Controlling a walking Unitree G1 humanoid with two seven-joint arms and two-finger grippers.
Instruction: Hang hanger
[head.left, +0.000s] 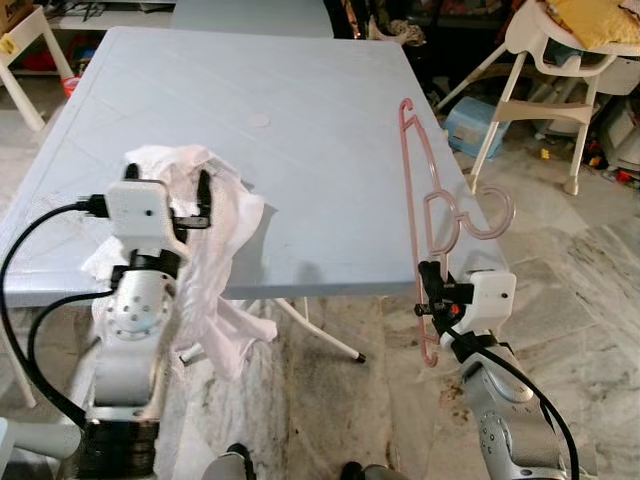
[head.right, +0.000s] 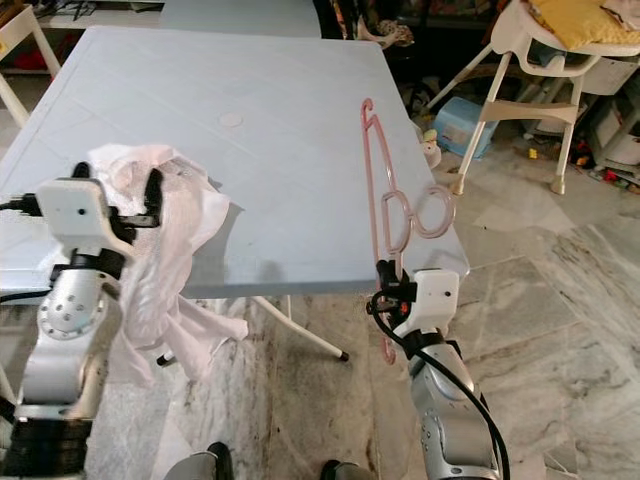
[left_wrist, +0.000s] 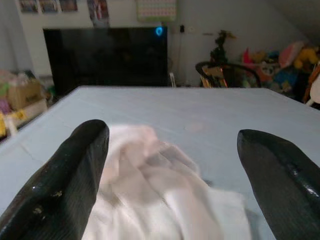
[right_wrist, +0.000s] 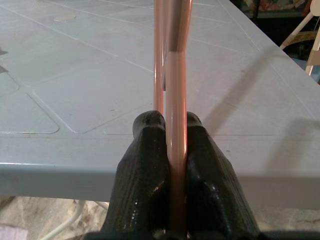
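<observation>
A pink plastic hanger (head.left: 420, 200) stands upright over the right edge of the pale blue table (head.left: 300, 140), its hook (head.left: 495, 212) curling out to the right. My right gripper (head.left: 432, 290) is shut on the hanger's lower bar, and the right wrist view shows the bar (right_wrist: 175, 150) clamped between both fingers. A white garment (head.left: 215, 250) lies crumpled on the table's front left corner and hangs over the edge. My left gripper (head.left: 190, 205) is open just over the garment (left_wrist: 150, 200), with both black fingers spread wide.
A white high chair (head.left: 560, 60) and a blue box (head.left: 470, 125) stand on the marble floor at the right. A white table leg (head.left: 320, 335) slants under the table. A dark TV (left_wrist: 105, 55) and toys sit beyond the table's far edge.
</observation>
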